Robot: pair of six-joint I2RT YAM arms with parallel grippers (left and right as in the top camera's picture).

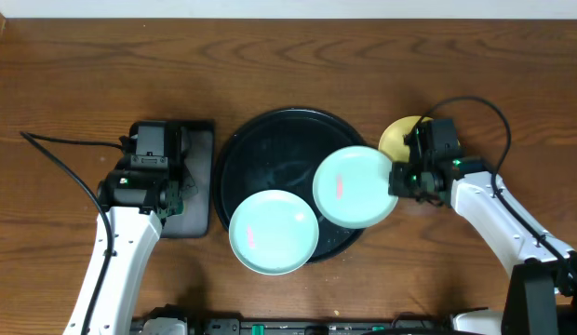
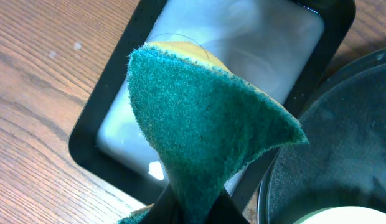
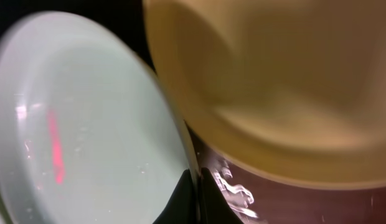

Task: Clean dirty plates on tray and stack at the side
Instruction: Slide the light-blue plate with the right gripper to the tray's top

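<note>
At the middle of the bench (image 1: 74,84) sits the round black tray (image 1: 270,140), glossy, with a raised rim. Toward its 3 o'clock side is the smeared mint plate (image 1: 355,186), with a reddish streak left of its centre and its right edge overhanging the tray rim. The right gripper (image 1: 405,179) is clamped on that edge at the plate's 3 o'clock. In the right wrist view the dark fingers pinch the thin rim at the bottom of the picture (image 3: 196,186), and the plate (image 3: 87,124) looks tilted. Just off the tray at 2 o'clock, the yellow plate (image 1: 397,138) lies on the bench, partly hidden by the right arm. From the wrist it (image 3: 274,81) fills the upper right and sits very close to the mint plate's rim, though I cannot tell whether they touch.

The second mint plate (image 1: 274,233) lies at the tray's 6 to 7 o'clock, with its lower edge past the rim over the bench. It shows only a faint pinkish mark.

Beside the tray at 9 o'clock is the rectangular tray (image 1: 200,177), black with a pale grey inside (image 2: 255,43). The left gripper (image 1: 177,194) hangs over it, closed on a sponge (image 2: 205,130) that has a dark green scouring face and a yellow backing. The sponge is bent upward from the fingers, which are seen at the bottom of the left wrist view (image 2: 193,208).
</note>
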